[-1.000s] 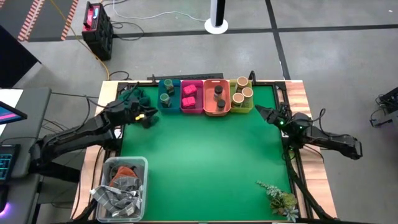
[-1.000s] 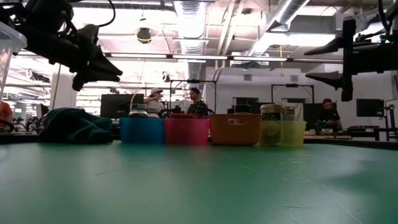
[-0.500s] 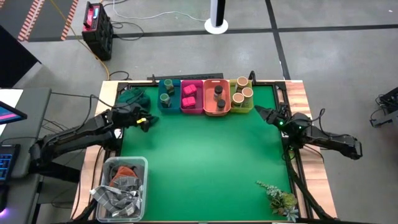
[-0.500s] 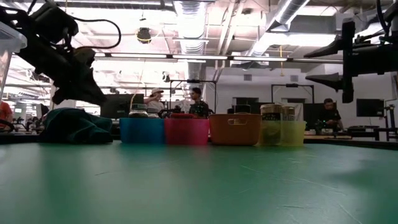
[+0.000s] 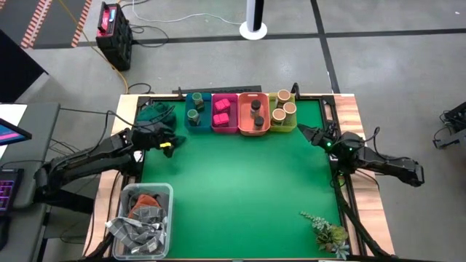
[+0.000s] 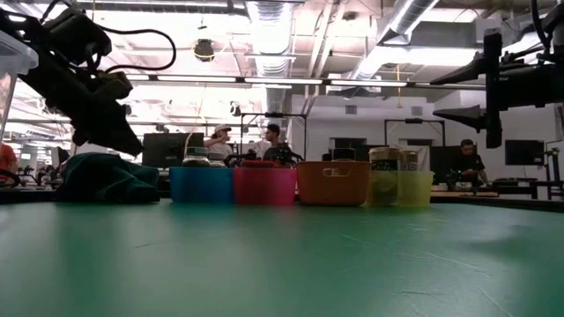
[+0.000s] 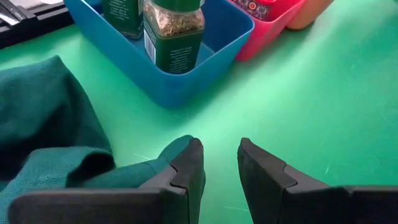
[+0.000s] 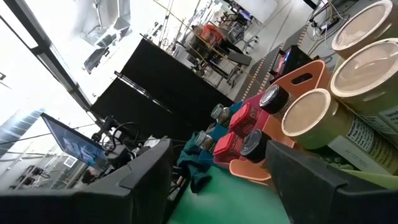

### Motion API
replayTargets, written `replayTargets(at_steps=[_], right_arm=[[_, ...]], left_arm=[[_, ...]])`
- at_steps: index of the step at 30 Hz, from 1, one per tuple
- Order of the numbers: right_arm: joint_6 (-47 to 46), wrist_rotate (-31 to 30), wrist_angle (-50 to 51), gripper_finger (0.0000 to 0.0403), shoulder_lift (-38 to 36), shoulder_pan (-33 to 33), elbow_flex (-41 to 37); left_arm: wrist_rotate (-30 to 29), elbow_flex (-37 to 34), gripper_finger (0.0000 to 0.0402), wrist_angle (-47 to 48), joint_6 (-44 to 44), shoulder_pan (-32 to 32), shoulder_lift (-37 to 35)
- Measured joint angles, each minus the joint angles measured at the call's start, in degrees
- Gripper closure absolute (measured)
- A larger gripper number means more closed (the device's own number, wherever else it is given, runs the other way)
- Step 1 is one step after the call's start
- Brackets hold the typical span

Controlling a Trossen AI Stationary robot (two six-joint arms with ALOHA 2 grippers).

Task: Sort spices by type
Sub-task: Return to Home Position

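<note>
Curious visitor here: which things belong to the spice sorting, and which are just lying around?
Job: glass jars in blue bin, pink boxes in pink bin, dark-lidded jars in orange bin, tan-lidded jars in yellow bin, left gripper, right gripper.
Lying about: green cloth, plant sprig, clear box.

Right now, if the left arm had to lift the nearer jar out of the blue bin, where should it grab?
Probably by the lid, coming straight down. The jar stands upright, the blue bin walls in its base, and a second jar stands close beside it, so a side approach looks blocked.
</note>
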State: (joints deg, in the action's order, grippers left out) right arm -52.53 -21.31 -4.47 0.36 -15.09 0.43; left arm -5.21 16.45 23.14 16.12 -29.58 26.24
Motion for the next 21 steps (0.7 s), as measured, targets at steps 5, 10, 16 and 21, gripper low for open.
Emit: replayTargets(at_steps=[5,10,16,21], right_arm=[[0.0,0.0,0.1,0.0122,0.0,0.0,0.0],[0.0,0.0,0.1,0.0122,0.0,0.0,0.0],[0.0,0.0,0.2,0.0122,0.0,0.0,0.0],[0.0,0.0,0.2,0.0122,0.0,0.0,0.0]], left_arm=[[0.0,0.0,0.0311,0.3,0.7,0.0,0.0],[0.0,0.0,0.0311,0.3,0.7,0.0,0.0],[0.0,0.0,0.0311,0.3,0.8,0.0,0.0],[0.0,0.0,0.0311,0.3,0.8,0.0,0.0]])
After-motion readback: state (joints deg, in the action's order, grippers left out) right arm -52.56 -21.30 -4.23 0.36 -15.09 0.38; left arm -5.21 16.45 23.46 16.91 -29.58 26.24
